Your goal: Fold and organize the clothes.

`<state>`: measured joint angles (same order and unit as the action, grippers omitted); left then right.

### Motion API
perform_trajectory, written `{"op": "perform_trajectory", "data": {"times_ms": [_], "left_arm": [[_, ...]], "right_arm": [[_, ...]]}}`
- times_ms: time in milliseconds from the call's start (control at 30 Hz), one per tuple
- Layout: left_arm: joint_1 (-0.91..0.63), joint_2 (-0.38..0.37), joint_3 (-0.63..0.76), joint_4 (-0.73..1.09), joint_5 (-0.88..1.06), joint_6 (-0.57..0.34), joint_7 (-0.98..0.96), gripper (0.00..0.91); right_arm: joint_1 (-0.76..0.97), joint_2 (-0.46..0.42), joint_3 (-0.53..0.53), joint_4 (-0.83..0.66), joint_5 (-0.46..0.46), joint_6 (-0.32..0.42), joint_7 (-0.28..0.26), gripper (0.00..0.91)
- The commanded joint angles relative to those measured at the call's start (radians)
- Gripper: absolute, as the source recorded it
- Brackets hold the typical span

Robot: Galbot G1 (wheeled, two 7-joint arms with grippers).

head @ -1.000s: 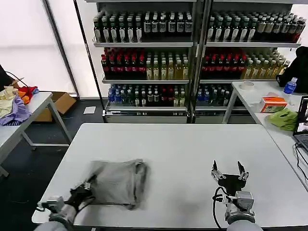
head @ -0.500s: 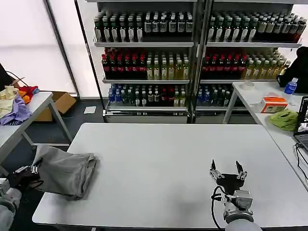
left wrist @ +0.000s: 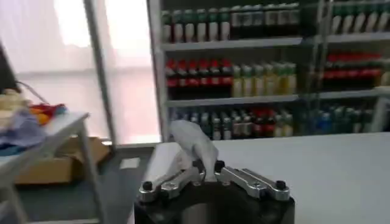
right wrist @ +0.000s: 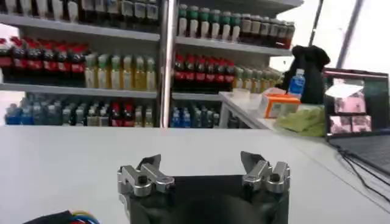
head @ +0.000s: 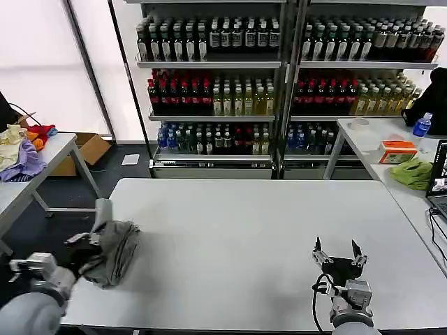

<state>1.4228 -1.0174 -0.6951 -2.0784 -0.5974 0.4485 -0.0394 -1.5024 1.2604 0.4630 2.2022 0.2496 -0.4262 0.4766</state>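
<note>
A light grey shirt lies bunched at the near left edge of the white table, one part sticking up. My left gripper is shut on its left end; in the left wrist view the gripper pinches a fold of the grey shirt between its fingertips. My right gripper stands open above the table's near right part, holding nothing. The right wrist view shows this gripper with its jaws wide apart over bare tabletop.
A side table at left carries purple, yellow and red garments. Another table at right holds a lime-green cloth, an orange box and a laptop. Shelves of bottles stand behind.
The left gripper first dragged the shirt left, partly off the table's edge, then came back right and gathered it into a tighter bundle. The right gripper shifted slightly nearer and stays open.
</note>
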Motion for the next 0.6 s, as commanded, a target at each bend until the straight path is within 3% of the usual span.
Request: {"op": "perform_trajectory", "data": {"times_ms": [33,133,433,467,500,533,600], "left_arm": [[-0.203,-0.227,0.613,-0.019,0.123,0.065,-0.18,0.0],[-0.247,-0.293,0.667,0.059,0.156,0.071,-0.187,0.0],[-0.304,-0.365,0.722,0.125,0.152,0.089,-0.201,0.0],[-0.306,-0.37,0.725,0.141,0.156,0.09,-0.194,0.081],[-0.306,-0.374,0.724,0.148,0.155,0.092,-0.188,0.333],[-0.305,-0.376,0.723,0.153,0.149,0.09,-0.184,0.907],[-0.304,-0.375,0.714,0.157,0.129,0.078,-0.17,0.907]], "right_arm": [[-0.026,0.038,0.019,0.001,-0.035,-0.009,0.002,0.907],[-0.038,0.054,0.014,0.002,-0.059,-0.009,-0.002,0.907],[-0.041,0.061,0.005,-0.005,-0.083,-0.01,-0.006,0.907],[-0.039,0.061,0.004,-0.005,-0.083,-0.01,-0.006,0.907],[-0.037,0.061,0.002,-0.004,-0.083,-0.011,-0.007,0.907],[-0.037,0.062,0.002,-0.003,-0.083,-0.011,-0.009,0.907],[-0.036,0.061,0.002,-0.004,-0.082,-0.01,-0.012,0.907]]}}
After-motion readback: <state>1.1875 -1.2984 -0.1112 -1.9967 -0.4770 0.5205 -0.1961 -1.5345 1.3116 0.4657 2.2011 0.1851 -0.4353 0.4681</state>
